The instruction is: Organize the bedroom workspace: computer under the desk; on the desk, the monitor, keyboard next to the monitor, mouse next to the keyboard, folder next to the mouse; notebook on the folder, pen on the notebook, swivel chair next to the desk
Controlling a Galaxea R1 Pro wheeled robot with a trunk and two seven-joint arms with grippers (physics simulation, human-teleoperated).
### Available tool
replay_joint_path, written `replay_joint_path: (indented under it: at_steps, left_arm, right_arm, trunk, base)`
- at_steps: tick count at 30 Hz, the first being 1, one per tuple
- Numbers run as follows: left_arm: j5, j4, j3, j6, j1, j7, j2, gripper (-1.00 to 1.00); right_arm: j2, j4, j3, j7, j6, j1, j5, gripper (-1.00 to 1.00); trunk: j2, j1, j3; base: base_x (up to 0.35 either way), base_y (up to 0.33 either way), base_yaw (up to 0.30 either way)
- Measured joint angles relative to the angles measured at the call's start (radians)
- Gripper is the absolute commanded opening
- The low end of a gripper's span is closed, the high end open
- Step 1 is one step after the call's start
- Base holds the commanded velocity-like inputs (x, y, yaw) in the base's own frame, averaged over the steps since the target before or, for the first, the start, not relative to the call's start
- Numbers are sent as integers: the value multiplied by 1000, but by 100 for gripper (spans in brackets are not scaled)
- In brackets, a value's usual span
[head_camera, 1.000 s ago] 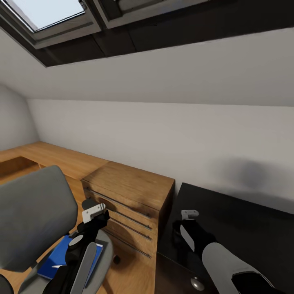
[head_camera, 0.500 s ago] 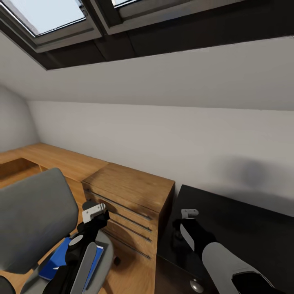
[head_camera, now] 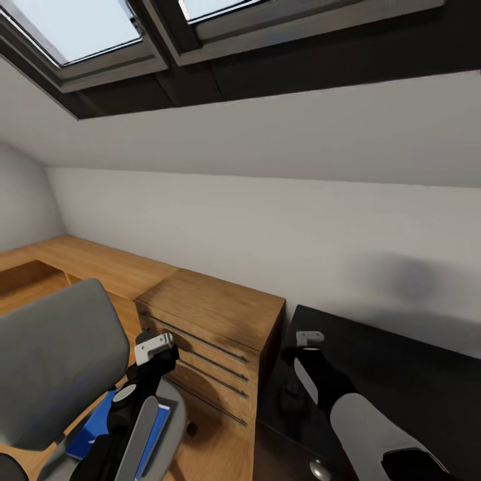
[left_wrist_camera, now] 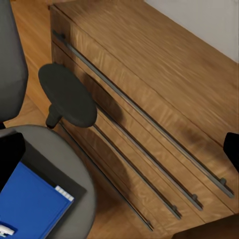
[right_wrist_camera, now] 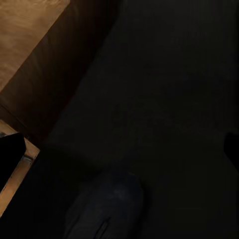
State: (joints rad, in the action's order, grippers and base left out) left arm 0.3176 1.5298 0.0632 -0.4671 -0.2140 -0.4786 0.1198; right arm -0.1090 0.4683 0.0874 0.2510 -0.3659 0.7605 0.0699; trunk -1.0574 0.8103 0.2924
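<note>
Movement since a second ago is confined to the camera and the right hand: the whole head view has tilted upward a little, so more of the skylight is taken in and the furniture sits slightly lower, while nothing in the room is seen to have shifted. The folder (head_camera: 100, 427) is found lying flat on the seat of the swivel chair (head_camera: 53, 374), with a small white object on its near corner in the left wrist view, possibly the pen. The left hand (head_camera: 155, 347) is held above the seat beside the wooden chest of drawers (head_camera: 214, 327), and the right hand (head_camera: 308, 339) is held over the black worktop (head_camera: 401, 374). Whether either hand is open or closed cannot be told. The folder transfer is judged not yet begun; a downward reach would be needed.
</note>
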Motion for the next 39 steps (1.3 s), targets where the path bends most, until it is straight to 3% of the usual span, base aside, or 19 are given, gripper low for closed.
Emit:
replay_joint_path:
  at_steps: [9,13,16,23,29,39]
  left_arm:
    - [-1,0,0,2,0,0,0,100]
    - [-1,0,0,2,0,0,0,100]
    - [-1,0,-1,1,0,0,0,100]
    - [-1,0,-3,1,0,0,-1,100]
    - [-1,1,-32,0,0,0,-5,100]
    - [1,1,-35,0,0,0,-4,100]
  right_arm:
    - [-1,145,2,1,-16,-64,1,100]
    - [-1,295,3,3,-92,-128,6,100]
    - [-2,341,3,4,-117,-148,7,100]
    - [-3,370,3,5,-130,-160,8,100]
    - [-12,380,3,6,-133,-163,14,100]
    - [-8,381,0,5,-125,-165,15,100]
  trunk:
    - [63,-35,-28]
    - [91,-50,-41]
    - [112,-61,-50]
    - [161,-88,-72]
    - [203,-111,-91]
    - [273,-149,-126]
  base:
    - [0,0,0]
    - [0,0,0]
    - [0,0,0]
    - [0,0,0]
    - [-17,0,0]
    - [-304,0,-207]
